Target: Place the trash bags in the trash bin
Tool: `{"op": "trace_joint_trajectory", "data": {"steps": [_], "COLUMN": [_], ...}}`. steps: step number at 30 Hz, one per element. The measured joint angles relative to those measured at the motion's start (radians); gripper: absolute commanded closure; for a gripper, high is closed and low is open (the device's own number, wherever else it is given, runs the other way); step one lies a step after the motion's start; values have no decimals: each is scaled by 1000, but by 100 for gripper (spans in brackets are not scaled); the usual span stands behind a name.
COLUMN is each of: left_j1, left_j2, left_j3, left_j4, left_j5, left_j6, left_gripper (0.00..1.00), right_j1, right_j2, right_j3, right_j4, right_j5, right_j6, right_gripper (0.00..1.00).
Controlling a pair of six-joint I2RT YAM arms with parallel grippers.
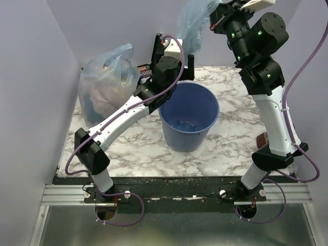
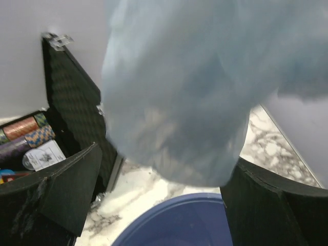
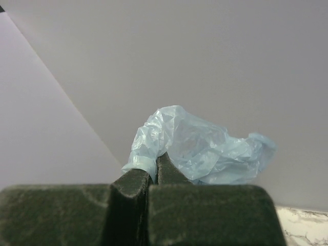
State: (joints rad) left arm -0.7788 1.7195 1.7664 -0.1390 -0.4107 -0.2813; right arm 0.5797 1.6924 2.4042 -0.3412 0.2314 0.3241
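The right gripper [image 3: 152, 175] is closed tight on a fold of the trash bag [image 3: 200, 148] and holds it high in the air. The lower end of the bag hangs over the far rim of the trash bin [image 1: 179, 138]. In the top view the picture edge cuts off the bag's upper part. The left gripper [image 2: 166, 164] is wide open behind the bin. The bag is blurred there, and I cannot tell if it touches the fingers. The left arm partly hides a black case [image 2: 72, 102]. A stuffed bag [image 1: 107, 82] sits on the table [image 1: 230, 143], far left.
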Motion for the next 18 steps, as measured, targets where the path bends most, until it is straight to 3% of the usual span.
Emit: {"op": "trace_joint_trajectory", "data": {"steps": [3, 7, 8, 9, 10, 18], "left_j1": [5, 23, 32, 49, 64, 299], "left_j2": [-52, -143, -159, -179, -193, -306], "left_j3": [-82, -198, -214, -231, -245, -346], "left_j4": [80, 165, 180, 198, 211, 249], "left_j5": [-24, 17, 38, 69, 91, 384], "left_j6": [32, 74, 82, 97, 109, 192], "left_gripper": [16, 56, 68, 93, 100, 100], "right_j1": [0, 0, 0, 0, 0, -3], "right_j2": [0, 0, 0, -1, -4, -58], "right_j3": [5, -1, -5, -14, -28, -211], "right_j4": [13, 16, 19, 25, 30, 34], "right_j5": [11, 17, 19, 23, 27, 42], "right_j6": [-3, -3, -4, -5, -7, -93], "right_gripper": [99, 99, 99, 99, 99, 99]}}
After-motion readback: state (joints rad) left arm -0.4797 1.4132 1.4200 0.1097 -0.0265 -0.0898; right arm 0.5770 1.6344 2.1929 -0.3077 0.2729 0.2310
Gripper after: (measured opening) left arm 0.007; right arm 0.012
